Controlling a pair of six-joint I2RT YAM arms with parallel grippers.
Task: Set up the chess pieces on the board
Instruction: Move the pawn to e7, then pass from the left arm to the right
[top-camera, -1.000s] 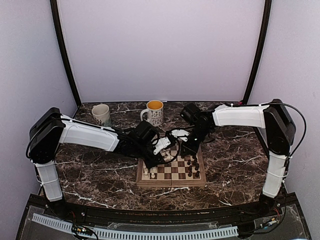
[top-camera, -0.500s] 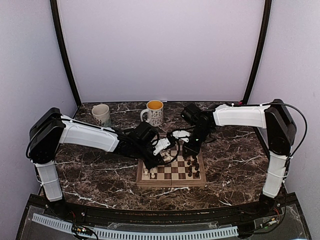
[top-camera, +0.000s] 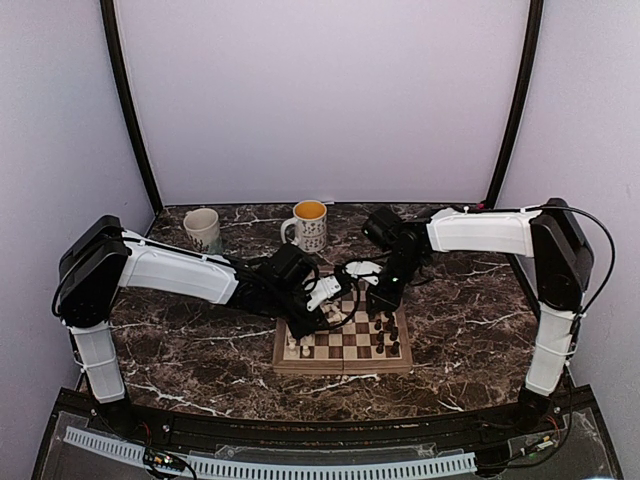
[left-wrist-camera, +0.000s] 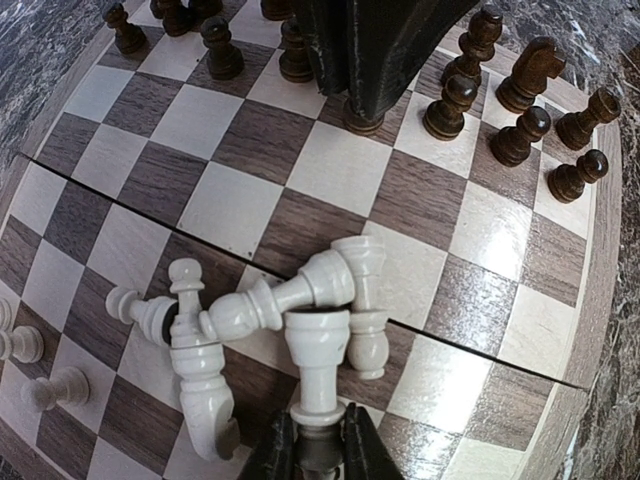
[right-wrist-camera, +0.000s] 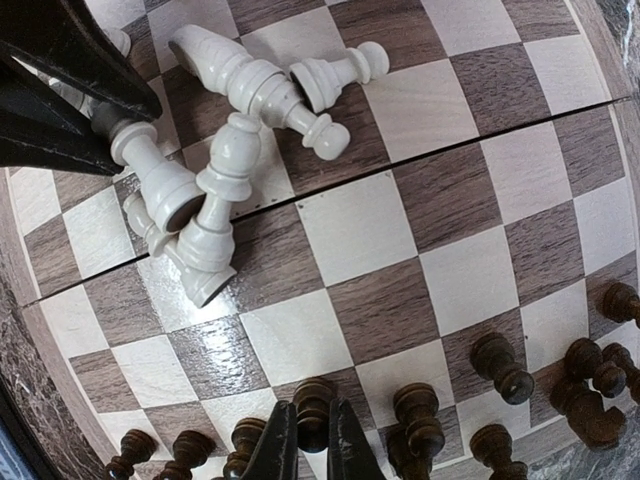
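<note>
Top cam: the board (top-camera: 343, 345) sits mid-table (top-camera: 200, 340), near the front. Left wrist: left claw (left-wrist-camera: 318, 455) is clamped on a white piece (left-wrist-camera: 318, 350), right beside the fallen whites (left-wrist-camera: 262, 300) mid-board. Right wrist: right claw (right-wrist-camera: 310, 440) is clenched on a dark piece (right-wrist-camera: 312, 397), in among the dark ranks.

A robotics test booth in a laboratory is shown. A dark brown marble-patterned tabletop (top-camera: 200, 350) is closed in by plain pale lilac backdrop panels (top-camera: 320, 100), which are held between thin black curved poles (top-camera: 124, 100). A white-and-black jointed left robot arm (top-camera: 170, 270) and a matching right arm (top-camera: 480, 232) are mounted at the near edge. A white slotted cable duct (top-camera: 300, 466) is fixed along the front frame.
</note>
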